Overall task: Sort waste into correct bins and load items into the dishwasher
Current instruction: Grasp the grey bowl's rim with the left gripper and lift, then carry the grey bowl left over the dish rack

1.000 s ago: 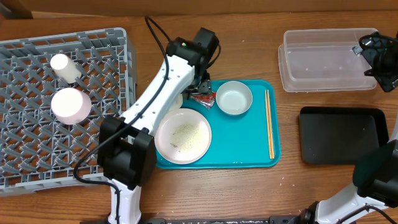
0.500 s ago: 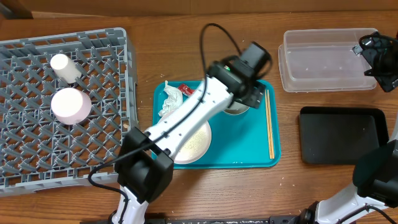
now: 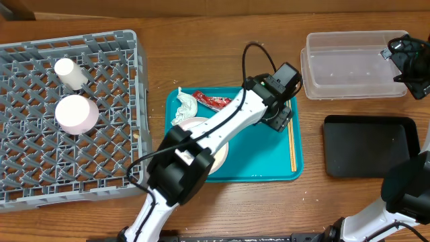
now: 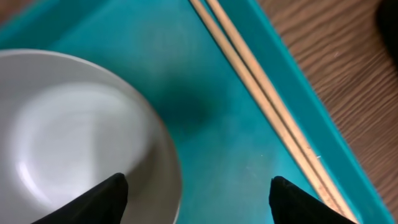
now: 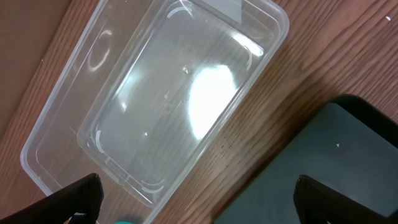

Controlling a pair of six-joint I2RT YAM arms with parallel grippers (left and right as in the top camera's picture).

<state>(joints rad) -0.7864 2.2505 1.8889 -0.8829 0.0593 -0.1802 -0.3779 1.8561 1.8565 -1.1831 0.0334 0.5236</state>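
Observation:
My left gripper (image 3: pixel 277 116) hangs open over the right part of the teal tray (image 3: pixel 269 165). In the left wrist view the gripper (image 4: pixel 198 200) straddles the rim of the small white dish (image 4: pixel 68 124): one finger over the dish, the other over bare tray beside the chopsticks (image 4: pixel 267 106). A crumpled napkin (image 3: pixel 183 107) and a red wrapper (image 3: pixel 216 102) lie at the tray's back left. My arm covers most of the large plate (image 3: pixel 193 125). My right gripper (image 3: pixel 407 62) is open above the clear tub (image 3: pixel 346 64), empty (image 5: pixel 208 202).
The grey dish rack (image 3: pixel 40 168) fills the left, holding a small white cup (image 3: pixel 67 69) and a larger pale round vessel (image 3: pixel 76 113). The black tray (image 3: pixel 369 146) lies in front of the clear tub (image 5: pixel 168 93). The chopsticks (image 3: pixel 291 144) lie along the teal tray's right edge.
My left arm has swung right across the teal tray, from over the wrapper to over the small dish, uncovering napkin and wrapper. The right arm has not moved.

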